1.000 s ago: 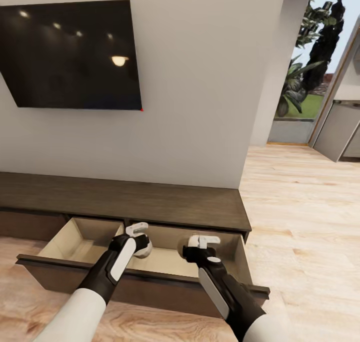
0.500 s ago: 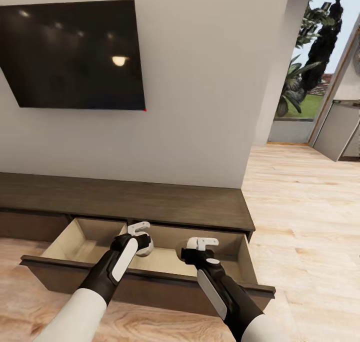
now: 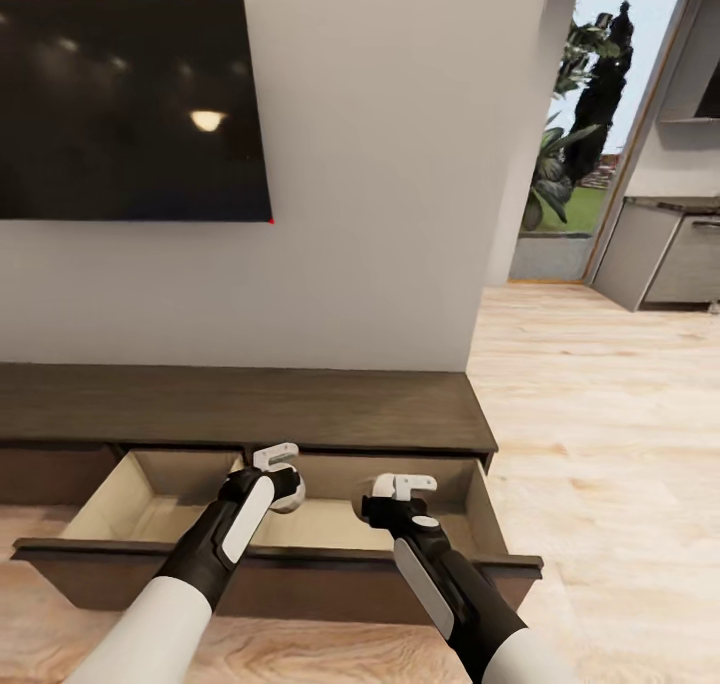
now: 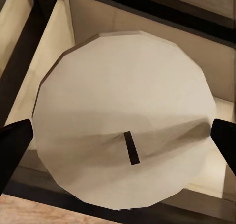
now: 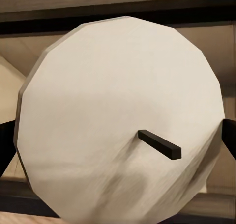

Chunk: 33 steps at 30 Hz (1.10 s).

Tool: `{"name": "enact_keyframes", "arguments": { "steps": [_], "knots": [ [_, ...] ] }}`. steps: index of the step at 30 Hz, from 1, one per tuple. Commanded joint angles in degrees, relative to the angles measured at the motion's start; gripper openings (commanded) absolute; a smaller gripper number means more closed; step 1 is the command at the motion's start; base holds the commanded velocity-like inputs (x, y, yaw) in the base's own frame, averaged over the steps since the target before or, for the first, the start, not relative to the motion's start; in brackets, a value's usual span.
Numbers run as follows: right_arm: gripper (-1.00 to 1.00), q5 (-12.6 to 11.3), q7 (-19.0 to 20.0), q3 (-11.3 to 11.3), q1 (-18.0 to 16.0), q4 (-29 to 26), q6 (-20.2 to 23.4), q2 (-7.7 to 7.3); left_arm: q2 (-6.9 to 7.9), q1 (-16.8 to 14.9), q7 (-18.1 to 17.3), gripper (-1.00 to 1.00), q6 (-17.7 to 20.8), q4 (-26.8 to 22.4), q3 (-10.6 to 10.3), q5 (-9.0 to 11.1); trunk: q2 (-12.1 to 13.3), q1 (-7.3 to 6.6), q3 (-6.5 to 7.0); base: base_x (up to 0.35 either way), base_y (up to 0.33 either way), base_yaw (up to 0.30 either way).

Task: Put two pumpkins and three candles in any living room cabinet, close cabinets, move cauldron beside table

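The dark-brown cabinet (image 3: 300,404) stands against the wall, its wide drawer (image 3: 140,494) pulled out and showing pale beige insides. My left gripper (image 3: 279,472) hangs over the middle of the drawer, shut on a pale round candle (image 3: 290,494). In the left wrist view that candle (image 4: 123,96) is a broad pale disc with a short dark wick, a black fingertip at each side. My right gripper (image 3: 403,488) is over the drawer's right half, shut on a second candle (image 5: 108,106), whose wick juts towards the camera. The pumpkins, cauldron and table are out of view.
A large black TV (image 3: 120,104) hangs on the wall above the cabinet. To the right, light wood floor (image 3: 600,414) runs to a glass doorway with plants (image 3: 575,144) and a grey kitchen counter (image 3: 670,254).
The whole view has swung a little, so the cabinet now sits squarer to me. Both grippers stay over the open drawer, each still shut on its candle.
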Motion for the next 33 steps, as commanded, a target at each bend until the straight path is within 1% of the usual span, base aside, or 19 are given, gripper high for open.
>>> {"name": "enact_keyframes", "arguments": {
  "steps": [1, 9, 14, 17, 22, 30, 33],
  "knots": [
    [-1.0, -0.5, -0.5, 0.2, -0.1, -0.1, 0.2, -0.01, 0.03, 0.0, 0.6, -1.0, 0.1, -0.1, -0.1, 0.5, 0.0, -0.01, -0.06, 0.0, 0.226, -0.236],
    [-1.0, -0.5, -0.5, 0.2, -0.1, 0.0, 0.1, -0.01, 0.09, 0.0, 0.5, -1.0, 0.1, -0.1, -0.1, 0.5, 0.0, -0.01, -0.06, 0.018, 0.273, -0.271],
    [-1.0, -0.5, -0.5, 0.2, -0.1, -0.1, -0.2, -0.01, 0.2, 0.0, 0.5, -1.0, 0.1, -0.1, -0.1, 0.5, 0.0, -0.01, -0.06, 0.166, 0.136, -0.085],
    [-1.0, -0.5, -0.4, 0.3, -0.1, -0.2, -0.4, -0.01, 0.22, 0.0, 0.5, -1.0, 0.1, -0.1, 0.0, 0.5, 0.0, -0.01, -0.06, 0.169, 0.022, 0.021],
    [-1.0, -0.5, -0.4, 0.3, -0.1, -0.2, -0.5, -0.01, 0.24, 0.0, 0.5, -1.0, 0.1, -0.3, 0.0, 0.5, 0.0, -0.01, -0.01, 0.085, -0.012, 0.191],
    [-1.0, -0.5, -0.4, 0.3, -0.1, -0.2, -0.5, -0.01, 0.23, 0.0, 0.5, -1.0, 0.1, -0.7, 0.0, 0.5, 0.0, -0.01, 0.0, -0.057, -0.006, 0.047],
    [-1.0, -0.5, -0.4, 0.3, -0.1, -0.2, -0.5, -0.01, 0.23, 0.0, 0.5, -1.0, 0.1, -0.7, 0.0, 0.5, 0.0, -0.01, 0.0, -0.019, 0.0, 0.153]
  ]
}}
